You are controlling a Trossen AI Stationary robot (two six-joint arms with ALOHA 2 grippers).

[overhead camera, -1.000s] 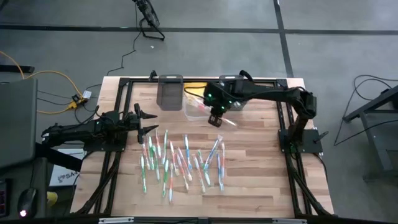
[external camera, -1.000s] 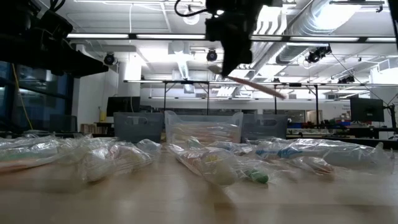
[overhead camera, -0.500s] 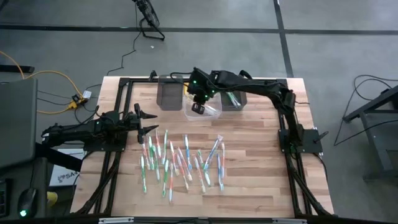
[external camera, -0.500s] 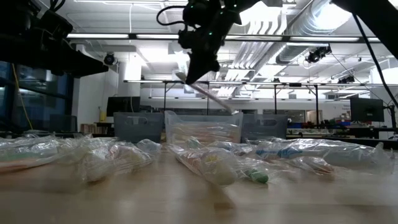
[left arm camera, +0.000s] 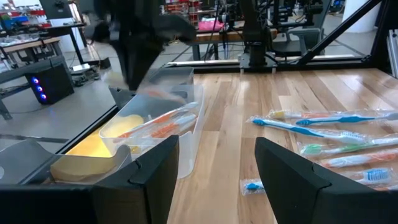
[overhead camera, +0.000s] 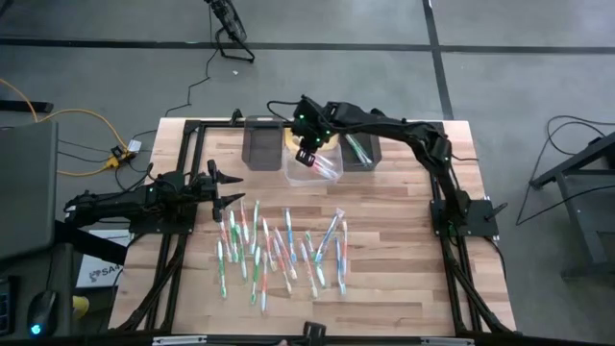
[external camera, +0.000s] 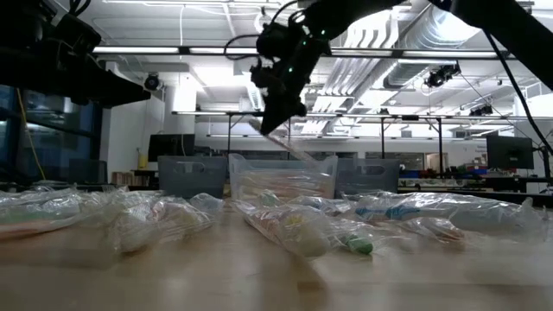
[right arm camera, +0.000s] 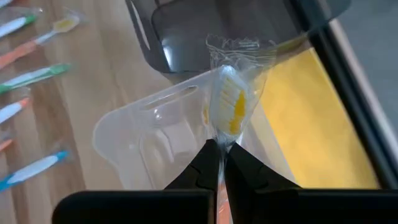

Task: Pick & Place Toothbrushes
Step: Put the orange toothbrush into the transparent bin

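My right gripper (overhead camera: 308,157) hangs over the clear bin (overhead camera: 314,166) at the table's far side, shut on a toothbrush (right arm camera: 227,102) in a clear wrapper, with white and yellow bristles. In the low view that toothbrush (external camera: 298,147) slants down from the gripper (external camera: 275,121) toward the clear bin's mouth (external camera: 281,164). Another orange toothbrush (left arm camera: 163,124) lies inside that bin. Many wrapped toothbrushes (overhead camera: 279,245) lie flat on the table's middle. My left gripper (left arm camera: 214,180) waits open at the table's left (overhead camera: 226,187). My right gripper pinches the wrapped toothbrush between its two fingertips (right arm camera: 211,158), just behind the bristle head (right arm camera: 224,134). The fingers come slanting down from above. The head and the wrapper's end stick out past the fingertips. The toothbrush is lifted clear, tilted down over the clear bin.
A dark bin (overhead camera: 261,142) stands left of the clear bin, and another dark bin (overhead camera: 357,152) on its right holds green toothbrushes. Something yellow (right arm camera: 305,124) lies behind the clear bin. Bare wood (overhead camera: 404,221) lies right of the pile.
My right gripper has carried the toothbrush from the clear bin's right side toward the table's left and far edge, and now stands over the clear bin. The toothbrush's free end has come down to the bin's mouth. It has stayed shut on the toothbrush.
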